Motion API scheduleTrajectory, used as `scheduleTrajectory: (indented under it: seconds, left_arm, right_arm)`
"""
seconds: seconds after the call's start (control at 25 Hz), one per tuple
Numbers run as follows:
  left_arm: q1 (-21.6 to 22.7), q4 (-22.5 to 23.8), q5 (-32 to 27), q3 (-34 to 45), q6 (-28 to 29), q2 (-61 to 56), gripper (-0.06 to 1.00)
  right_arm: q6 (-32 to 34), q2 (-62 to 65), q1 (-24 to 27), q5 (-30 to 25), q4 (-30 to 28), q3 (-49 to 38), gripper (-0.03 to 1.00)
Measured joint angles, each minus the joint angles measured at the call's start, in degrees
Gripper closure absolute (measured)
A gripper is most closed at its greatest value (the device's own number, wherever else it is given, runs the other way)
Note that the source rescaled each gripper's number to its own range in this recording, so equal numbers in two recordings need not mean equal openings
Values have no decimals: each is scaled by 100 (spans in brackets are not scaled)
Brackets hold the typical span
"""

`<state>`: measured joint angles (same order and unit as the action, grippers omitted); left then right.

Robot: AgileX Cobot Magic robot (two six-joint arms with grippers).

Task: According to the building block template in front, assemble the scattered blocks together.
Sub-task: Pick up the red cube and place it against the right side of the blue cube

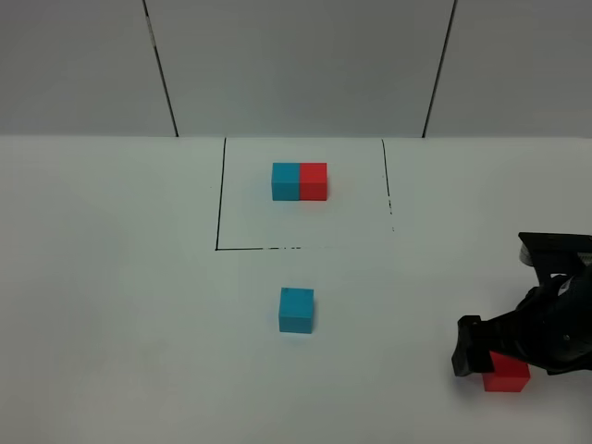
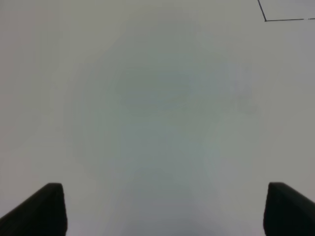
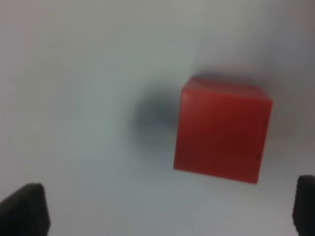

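Scattered blocks [image 1: 297, 310] lie well apart on the flat white tabletop [image 1: 111, 324], not yet joined.

Far left: my left claw [image 2: 165, 199] is out of the high camera's sight. Its wrist view shows both black fingers spread wide over bare tabletop, nothing between them, with one corner of a thin black-lined rectangle [image 2: 266, 19] ahead.

Centre, far side: the building block template [image 1: 300, 181], a small cyan cube and a small red cube joined side by side, cyan on the left, sits inside that rectangle, nearer its far edge.

Centre, near side: the plain cyan matte cube [image 1: 297, 310] rests alone outside the rectangle's near line, almost straight in front of the template's cyan half.

Far right, near edge: the plain red matte cube [image 1: 507, 378] sits flat on the tabletop, its top partly covered by my right claw [image 3: 167, 209]. Right claw's fingers are spread wide. The wrist view, blurred, shows the red cube ahead of the tips, closer to one finger, not pinched. Contact with the cube: cannot tell.
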<state>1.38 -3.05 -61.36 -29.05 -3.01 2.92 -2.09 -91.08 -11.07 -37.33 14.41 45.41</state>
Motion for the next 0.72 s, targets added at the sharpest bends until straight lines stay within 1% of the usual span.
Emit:
scheduleTrajectory:
  seconds: [0.16, 0.44, 0.72]
  left_arm:
    - [0, 0, 0, 0, 0, 0, 25]
    - [0, 0, 0, 0, 0, 0, 25]
    - [0, 0, 0, 0, 0, 0, 25]
  right_arm:
    - [143, -424, -12, 76, -120, 215, -3]
    - [567, -865, -12, 266, -678, 256, -3]
    - [645, -947, -12, 384, -716, 256, -3]
